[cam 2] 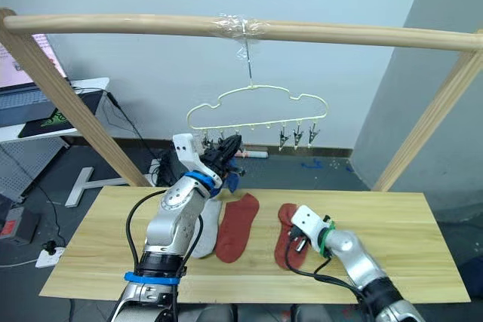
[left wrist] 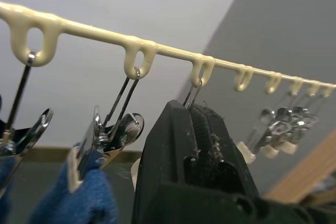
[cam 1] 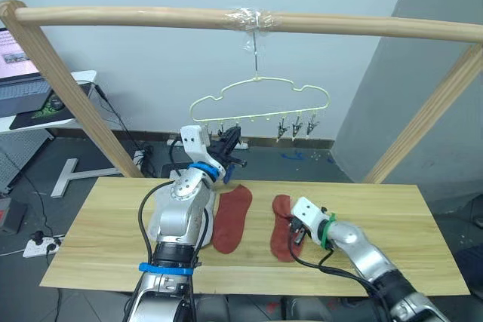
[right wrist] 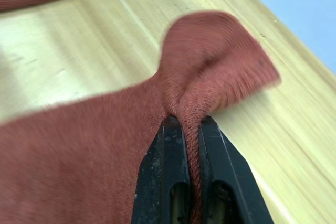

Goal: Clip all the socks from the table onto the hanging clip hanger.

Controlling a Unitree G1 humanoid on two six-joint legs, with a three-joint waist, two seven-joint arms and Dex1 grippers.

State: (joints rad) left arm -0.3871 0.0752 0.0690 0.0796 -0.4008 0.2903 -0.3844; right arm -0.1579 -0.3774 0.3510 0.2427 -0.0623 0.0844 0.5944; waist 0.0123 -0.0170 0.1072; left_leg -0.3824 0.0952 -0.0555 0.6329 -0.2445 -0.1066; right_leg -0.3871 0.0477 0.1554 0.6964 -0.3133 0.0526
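The pale yellow clip hanger point(cam 1: 256, 99) hangs by its hook from the wooden bar. My left gripper point(left wrist: 190, 109) is raised to its row of clips and is shut on one grey metal clip. A blue sock point(left wrist: 89, 198) hangs in the neighbouring clips. Two rust red socks lie on the table point(cam 1: 106, 239). One rust red sock point(cam 1: 232, 218) lies flat at the middle. My right gripper point(right wrist: 191, 121) is shut on a pinched fold of the other rust red sock point(right wrist: 79, 145). A light grey sock point(cam 2: 205, 235) lies partly under my left arm.
The thick wooden bar point(cam 1: 151, 16) crosses overhead on slanted wooden posts point(cam 1: 72, 99) at both sides. Three empty clips point(cam 1: 296, 127) hang at the hanger's right end. A white desk with a laptop point(cam 1: 30, 103) stands at the far left, beyond the table.
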